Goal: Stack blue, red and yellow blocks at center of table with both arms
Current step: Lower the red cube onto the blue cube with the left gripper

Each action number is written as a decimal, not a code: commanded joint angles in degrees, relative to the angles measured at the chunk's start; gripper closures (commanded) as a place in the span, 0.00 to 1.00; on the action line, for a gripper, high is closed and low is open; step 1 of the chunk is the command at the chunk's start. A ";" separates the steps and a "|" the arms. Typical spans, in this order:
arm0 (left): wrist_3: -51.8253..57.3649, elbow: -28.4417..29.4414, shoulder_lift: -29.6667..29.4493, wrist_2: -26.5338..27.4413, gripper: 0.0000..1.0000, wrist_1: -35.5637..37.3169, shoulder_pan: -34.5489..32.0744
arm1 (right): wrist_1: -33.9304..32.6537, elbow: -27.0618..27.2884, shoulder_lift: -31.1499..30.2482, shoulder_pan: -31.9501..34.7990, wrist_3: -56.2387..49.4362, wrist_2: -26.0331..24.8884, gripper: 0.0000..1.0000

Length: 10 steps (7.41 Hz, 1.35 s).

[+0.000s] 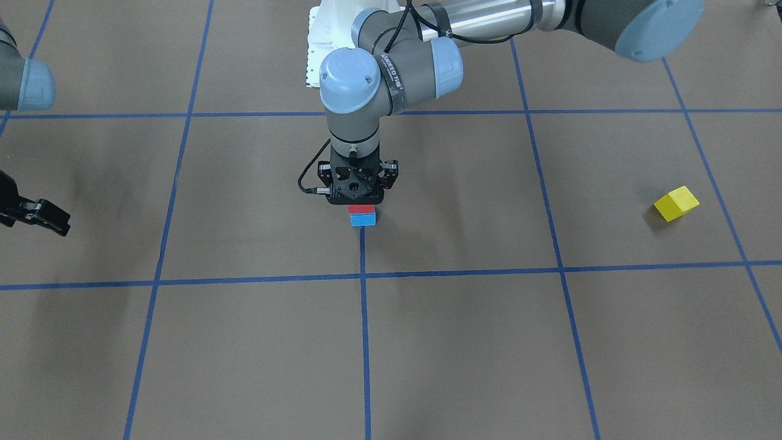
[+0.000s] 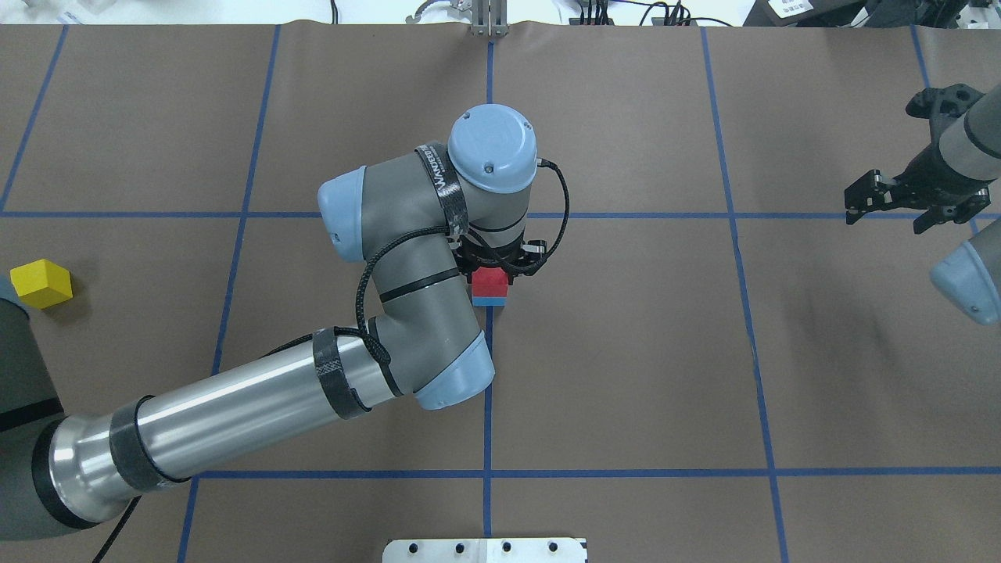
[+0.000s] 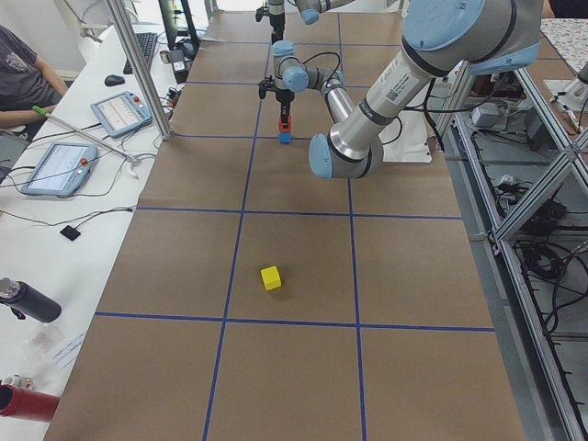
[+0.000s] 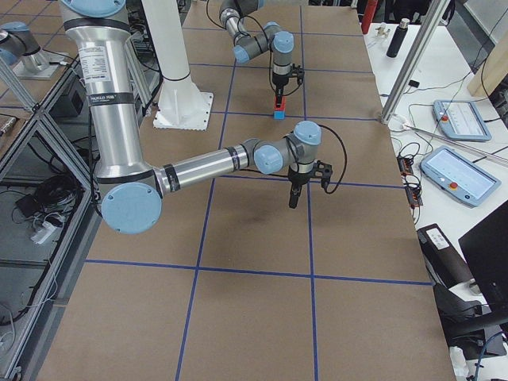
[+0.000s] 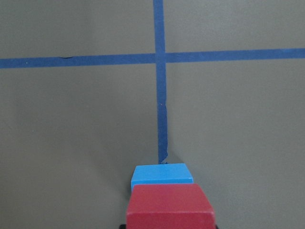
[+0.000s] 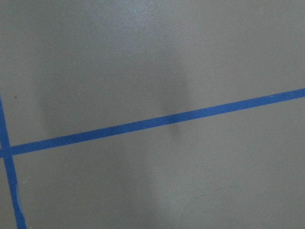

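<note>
1. I am working over the table (image 2: 626, 352), a wide flat surface under matte brown paper, marked into big squares by blue tape lines (image 2: 751, 313); the paper is lying smooth and bare on every side of my left claw.
2. My left arm (image 2: 235, 414), a brushed metal tube with grey joints and pale blue caps, is reaching in from my left side and bending down over the table's middle, hiding the ground just behind my left claw in the overhead view.
3. My right claw (image 2: 899, 205), black and angular, is hanging well off to the other side of my left claw, above a tape line; it is open, and no block is showing in it.
4. My left claw (image 1: 358, 205) is pointing straight down, closed on the red block (image 2: 490, 280), a smooth matte cuboid.
5. The red block is sitting directly on the blue block (image 1: 363, 219), of similar shape, just below my left claw, beside a tape line's end.
6. The yellow block (image 2: 41, 283), a small smooth cube turned at an angle to the grid, is lying alone far out to my left side, well apart from the stack, with open paper between.
</note>
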 commanded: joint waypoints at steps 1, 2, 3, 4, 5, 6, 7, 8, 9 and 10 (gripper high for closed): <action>0.02 0.04 0.06 0.47 1.00 -0.08 0.00 | 0.03 0.00 0.00 0.00 0.00 0.00 0.00; 0.02 0.04 0.06 0.56 1.00 -0.09 0.00 | 0.03 0.00 0.00 0.00 0.00 0.00 0.00; 0.02 0.04 0.06 0.56 1.00 -0.09 0.00 | 0.03 0.09 -0.09 0.00 0.00 0.00 0.00; 0.02 0.04 0.15 0.56 1.00 -0.17 0.00 | 0.03 0.09 -0.09 0.00 0.00 0.00 0.00; 0.02 0.04 0.15 0.56 1.00 -0.09 0.00 | 0.03 0.09 -0.09 0.00 0.00 0.00 0.00; 0.02 0.04 0.15 0.56 1.00 -0.09 0.00 | 0.03 0.17 -0.09 0.00 0.00 0.00 0.00; 0.02 -0.05 0.15 0.56 1.00 -0.17 0.00 | -0.05 0.26 -0.09 0.00 0.00 0.09 0.00; 0.02 -0.05 0.23 0.56 0.97 -0.09 0.00 | -0.06 0.26 -0.09 0.00 0.00 0.00 0.00; -0.24 -0.05 0.32 0.56 0.74 -0.17 0.00 | -0.06 0.26 -0.09 0.00 0.00 0.00 0.00; -0.33 -0.05 0.32 0.56 0.57 -0.17 0.00 | -0.06 0.26 -0.09 0.00 0.00 0.09 0.00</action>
